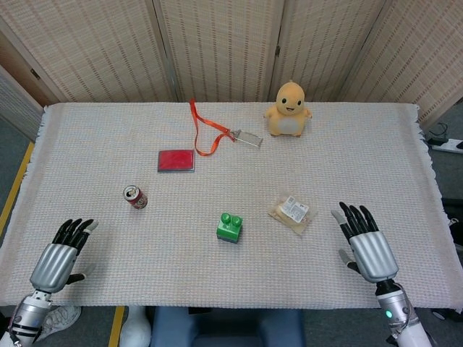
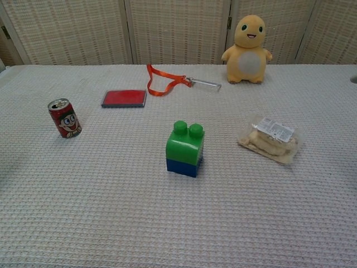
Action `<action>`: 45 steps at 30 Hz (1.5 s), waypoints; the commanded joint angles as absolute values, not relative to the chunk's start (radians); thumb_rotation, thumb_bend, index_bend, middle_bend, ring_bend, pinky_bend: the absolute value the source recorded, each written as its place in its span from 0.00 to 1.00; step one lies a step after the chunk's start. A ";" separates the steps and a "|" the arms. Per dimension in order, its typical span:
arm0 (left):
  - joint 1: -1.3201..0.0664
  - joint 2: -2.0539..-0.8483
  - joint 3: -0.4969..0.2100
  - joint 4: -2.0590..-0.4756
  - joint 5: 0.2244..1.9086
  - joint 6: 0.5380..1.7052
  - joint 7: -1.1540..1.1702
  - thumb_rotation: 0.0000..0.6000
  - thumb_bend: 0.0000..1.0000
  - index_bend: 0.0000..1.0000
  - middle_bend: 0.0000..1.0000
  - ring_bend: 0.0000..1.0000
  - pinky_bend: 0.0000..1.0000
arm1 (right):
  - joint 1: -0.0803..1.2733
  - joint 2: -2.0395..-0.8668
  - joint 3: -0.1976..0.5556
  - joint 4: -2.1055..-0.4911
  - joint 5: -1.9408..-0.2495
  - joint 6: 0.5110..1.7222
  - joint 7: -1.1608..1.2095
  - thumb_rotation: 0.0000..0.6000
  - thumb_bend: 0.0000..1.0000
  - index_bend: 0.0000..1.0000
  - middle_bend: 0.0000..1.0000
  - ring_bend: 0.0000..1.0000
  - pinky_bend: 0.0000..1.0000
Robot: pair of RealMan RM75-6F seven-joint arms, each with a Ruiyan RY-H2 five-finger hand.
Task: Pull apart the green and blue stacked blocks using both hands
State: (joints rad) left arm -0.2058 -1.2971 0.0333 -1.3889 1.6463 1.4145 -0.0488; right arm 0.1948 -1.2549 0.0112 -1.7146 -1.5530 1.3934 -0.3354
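- At the near edge of the cloth-covered table (image 1: 108, 137), the left hand (image 1: 58, 254) lies palm-down by the left corner, fingers spread and holding nothing.
- The right hand (image 1: 364, 242) lies the same way by the right corner, fingers apart and empty.
- Between the two hands, well apart from each, stands the green plastic block (image 2: 186, 143) stacked upright on the blue plastic block (image 2: 183, 166).
- Nearer the right hand lies a clear wrapped snack packet (image 2: 270, 138); nearer the left stands a small red drink can (image 2: 64, 118).
- Farther back lie a flat red case (image 2: 124, 98), an orange lanyard (image 2: 163, 82) and a yellow plush toy (image 2: 247, 49).
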 commanded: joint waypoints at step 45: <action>-0.542 -1.673 -0.193 -1.519 1.277 1.049 0.048 1.00 0.25 0.00 0.19 0.00 0.00 | 0.219 -1.194 0.034 -1.730 -1.502 1.321 -0.218 1.00 0.36 0.00 0.00 0.00 0.00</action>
State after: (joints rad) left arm -0.5356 -1.6659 -0.1918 -1.5218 1.2807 1.0563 0.0496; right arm 0.2184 -1.1948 0.0340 -1.7296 -1.5025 1.3220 -0.2191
